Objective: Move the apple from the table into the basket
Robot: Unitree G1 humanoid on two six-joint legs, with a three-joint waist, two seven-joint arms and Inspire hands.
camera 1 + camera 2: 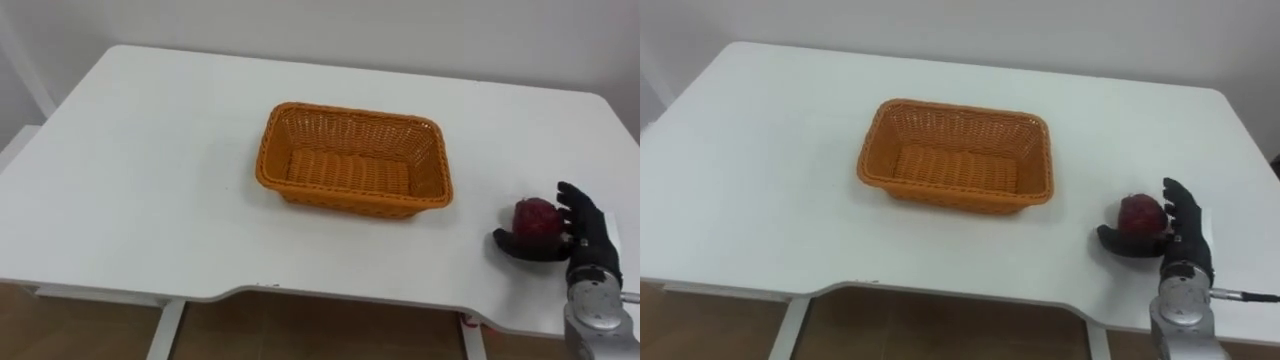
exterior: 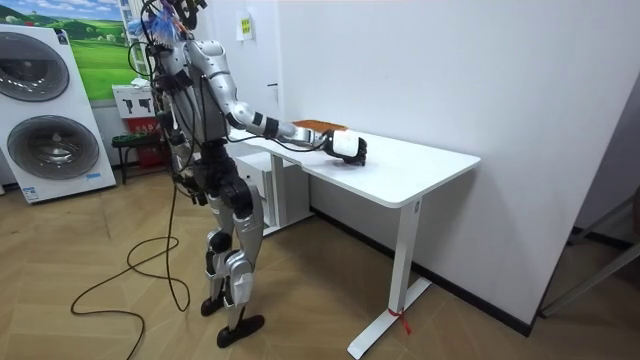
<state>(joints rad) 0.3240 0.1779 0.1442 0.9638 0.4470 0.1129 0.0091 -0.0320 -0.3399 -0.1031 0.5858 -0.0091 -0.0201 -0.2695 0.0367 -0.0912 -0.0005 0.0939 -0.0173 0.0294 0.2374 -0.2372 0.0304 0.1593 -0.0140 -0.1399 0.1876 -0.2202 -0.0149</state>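
**Left eye view:** The robot's right hand (image 1: 588, 235) cups a red apple (image 1: 537, 222) near the front right corner of the white tabletop (image 1: 150, 180). The thumb curls round the fruit's near side and the fingers (image 1: 578, 205) stand against its right side. The apple sits loosely between them, apparently resting on the surface. An empty orange wicker basket (image 1: 345, 200) lies well to the left of the fingers and a little beyond them.

**Room view:** The robot stands upright beside the tabletop (image 2: 420, 165), right arm stretched out level, the dark hand (image 2: 350, 148) low over the surface. A sliver of the basket (image 2: 320, 125) shows just past the fingers, on the room view's left.

**Right eye view:** The same scene, with the apple (image 1: 1141, 213) tucked just left of the fingers (image 1: 1185, 205) and the basket (image 1: 958, 107) well apart to their left.

The pick appears to be the step in hand (grip just starting to close, lift not yet made). The next move likely calls for a firm hold, a lift clear of the tabletop, a carry leftward over the basket's wall, and a release inside.
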